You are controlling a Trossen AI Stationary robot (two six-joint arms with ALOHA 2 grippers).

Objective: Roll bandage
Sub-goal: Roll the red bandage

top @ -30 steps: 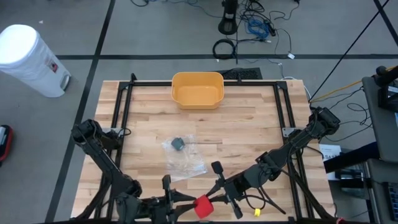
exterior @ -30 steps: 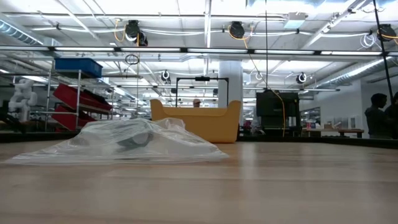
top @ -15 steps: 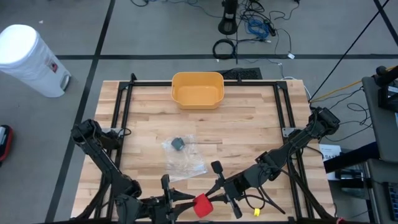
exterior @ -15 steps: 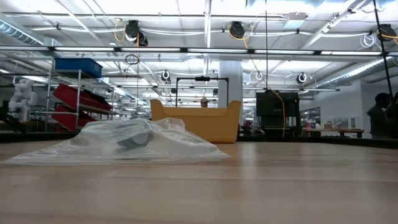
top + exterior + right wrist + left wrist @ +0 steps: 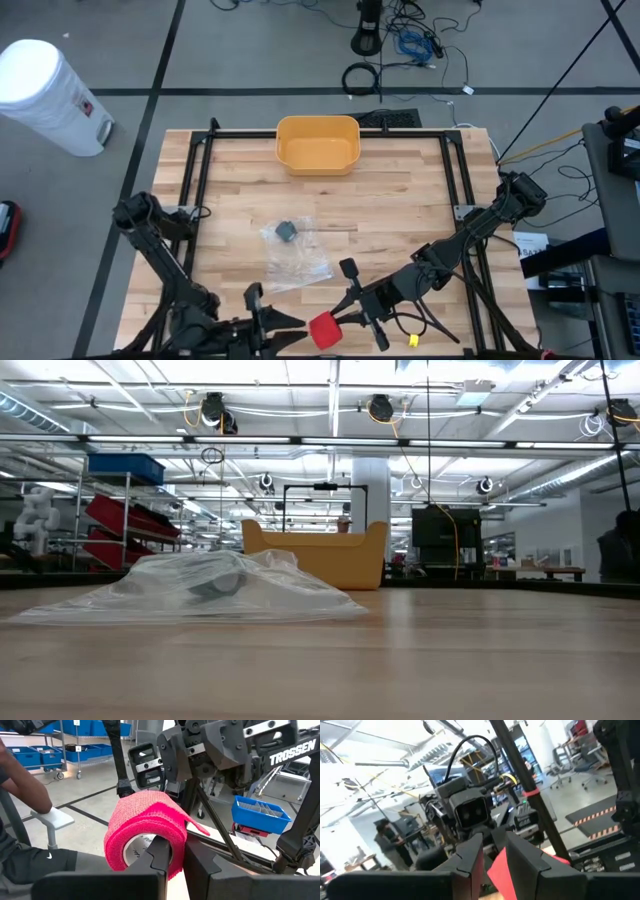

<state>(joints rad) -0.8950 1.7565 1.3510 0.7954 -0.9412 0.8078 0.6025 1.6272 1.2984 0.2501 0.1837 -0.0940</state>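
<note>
1. Right gripper (image 5: pixel 338 318), at table's six o'clock edge: fingers nearly closed, pinching the red bandage roll (image 5: pixel 323 330).
2. Left gripper (image 5: pixel 283 325), at the roll's nine o'clock: jaws partly apart, gripping nothing.

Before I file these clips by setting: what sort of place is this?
Probably a robotics lab in a warehouse-like hall: a wooden table in a black frame, shelving with blue bins, bare ceiling lights.

Wood bench (image 5: pixel 400 210) w/ yellow bin (image 5: pixel 317 144) at far edge, mid. Clear plastic bag (image 5: pixel 296 252) near centre, small grey item (image 5: pixel 287 231) inside. White trash can (image 5: pixel 48 96) on floor off far-left corner.
</note>
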